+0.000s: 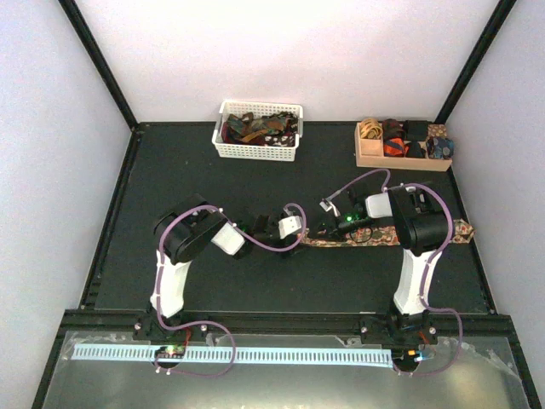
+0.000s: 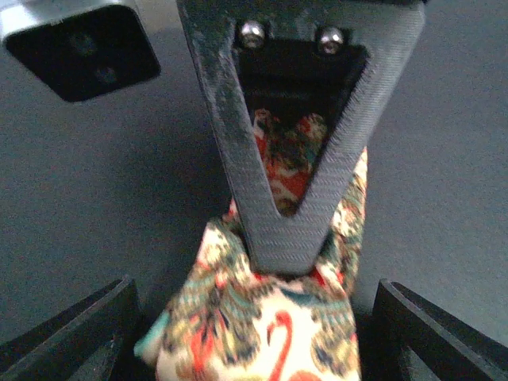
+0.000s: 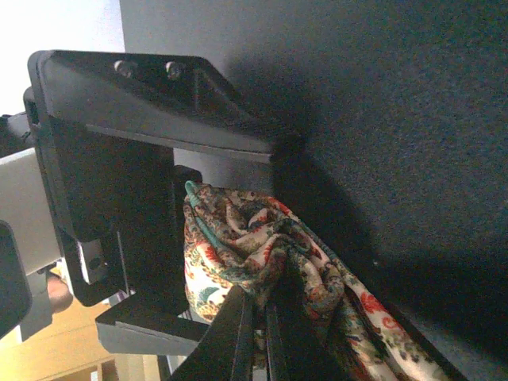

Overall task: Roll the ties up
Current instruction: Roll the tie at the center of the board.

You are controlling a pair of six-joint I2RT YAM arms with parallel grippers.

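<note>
A floral tie (image 1: 400, 234) in red, green and beige lies across the black table, reaching toward the right edge. Its left end is bunched between the two grippers. My right gripper (image 1: 328, 223) is shut on that bunched end (image 3: 238, 238), with its fingertips (image 3: 258, 317) pressed together on the fabric. In the left wrist view it appears as a grey V (image 2: 290, 238) pinching the tie (image 2: 262, 333). My left gripper (image 1: 294, 228) is open, with its black fingers (image 2: 79, 333) wide apart on either side of the bunched cloth and not squeezing it.
A white slatted basket (image 1: 257, 152) holding several loose ties stands at the back centre. A tan wooden compartment box (image 1: 400, 159) with rolled ties stands at the back right. A white slatted strip (image 1: 230, 354) lies along the near edge.
</note>
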